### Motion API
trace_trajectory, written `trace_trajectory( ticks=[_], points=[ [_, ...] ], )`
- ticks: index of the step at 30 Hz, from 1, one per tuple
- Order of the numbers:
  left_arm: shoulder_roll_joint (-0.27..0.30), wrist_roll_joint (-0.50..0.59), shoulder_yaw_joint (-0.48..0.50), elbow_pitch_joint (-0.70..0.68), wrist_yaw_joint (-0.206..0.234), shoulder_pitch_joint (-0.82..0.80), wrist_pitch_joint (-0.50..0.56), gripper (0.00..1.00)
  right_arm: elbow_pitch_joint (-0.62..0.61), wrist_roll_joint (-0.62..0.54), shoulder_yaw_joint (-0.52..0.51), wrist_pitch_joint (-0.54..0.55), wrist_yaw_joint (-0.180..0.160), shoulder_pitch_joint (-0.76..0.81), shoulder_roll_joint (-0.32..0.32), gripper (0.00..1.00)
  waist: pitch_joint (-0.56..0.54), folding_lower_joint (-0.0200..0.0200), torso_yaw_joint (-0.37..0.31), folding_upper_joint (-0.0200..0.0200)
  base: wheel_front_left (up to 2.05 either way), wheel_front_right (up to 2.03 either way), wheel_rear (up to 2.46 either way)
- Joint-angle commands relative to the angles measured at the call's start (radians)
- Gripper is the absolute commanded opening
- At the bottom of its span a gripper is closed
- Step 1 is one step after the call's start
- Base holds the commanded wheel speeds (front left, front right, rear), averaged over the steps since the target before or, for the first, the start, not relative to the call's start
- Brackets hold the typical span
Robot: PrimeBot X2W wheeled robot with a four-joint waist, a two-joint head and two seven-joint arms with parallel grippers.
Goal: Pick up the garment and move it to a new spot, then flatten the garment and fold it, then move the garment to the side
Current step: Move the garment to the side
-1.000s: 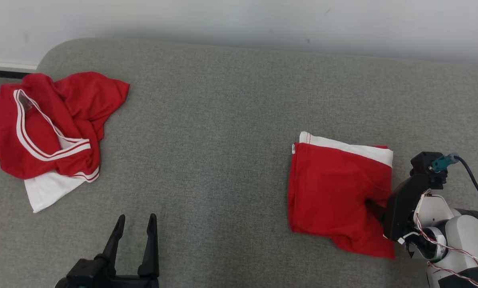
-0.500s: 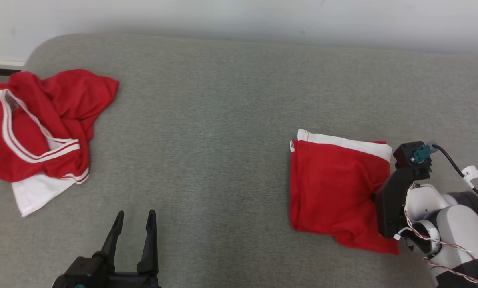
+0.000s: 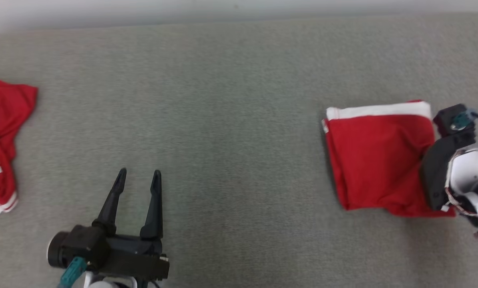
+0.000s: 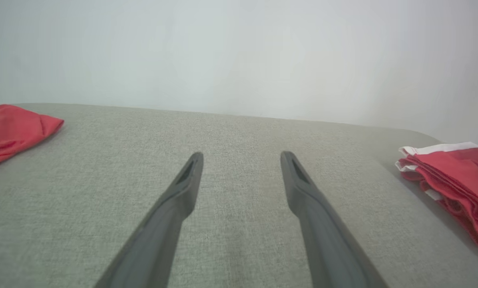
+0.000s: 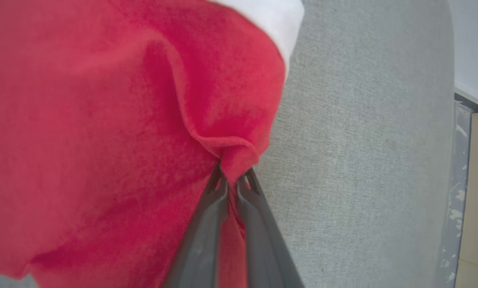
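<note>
In the head view you have the folded red garment [image 3: 379, 160], a white band along its top edge, lying on the grey cushion [image 3: 231, 120] at the right of the frame. Your right arm's dark wrist [image 3: 443, 168] sits against the garment's right edge and covers the fingers there. At the lower left your left gripper [image 3: 139, 176] hangs over bare cushion, its fingers spread wide with nothing between them. A crumpled red and white garment [image 3: 1, 132] is cut off by the left edge, well apart from the folded one.

In the left wrist view you look along the two wide-apart fingers, across the cushion, toward a pale wall [image 4: 239, 52]. The crumpled garment is at the left edge and the folded one at the right edge, its layers stacked.

In the right wrist view your right gripper [image 5: 232, 180] has its fingers pinched nearly together on a puckered ridge of the folded garment's red cloth, at the cloth's edge beside bare cushion.
</note>
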Motion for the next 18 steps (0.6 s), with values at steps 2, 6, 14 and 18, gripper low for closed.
trace_trajectory(
  ticks=[2, 6, 14, 18],
  points=[
    [0.014, 0.012, -0.012, -0.021, 0.002, -0.031, -0.003, 1.00, 0.015, -0.004, 0.006, -0.035, -0.003, -0.029, -0.034, 0.00, 0.086, -0.0001, -0.094, -0.0001, 0.00, 0.00, 0.00],
    [0.031, 0.019, -0.039, -0.041, 0.002, -0.065, -0.003, 1.00, 0.055, -0.004, 0.022, -0.110, -0.003, -0.065, -0.089, 0.00, 0.123, -0.0001, -0.127, -0.0001, 0.00, 0.00, 0.00],
    [0.064, 0.042, -0.085, -0.096, 0.002, -0.108, -0.003, 1.00, 0.164, -0.014, 0.020, -0.284, -0.003, -0.136, -0.176, 0.00, 0.210, -0.0001, -0.165, -0.0001, 0.00, 0.00, 0.00],
    [0.089, 0.050, -0.104, -0.133, 0.002, -0.123, -0.003, 1.00, 0.209, -0.041, 0.006, -0.368, -0.003, -0.177, -0.206, 0.00, 0.254, -0.0001, -0.187, -0.0001, 0.00, 0.00, 0.00]
  ],
)
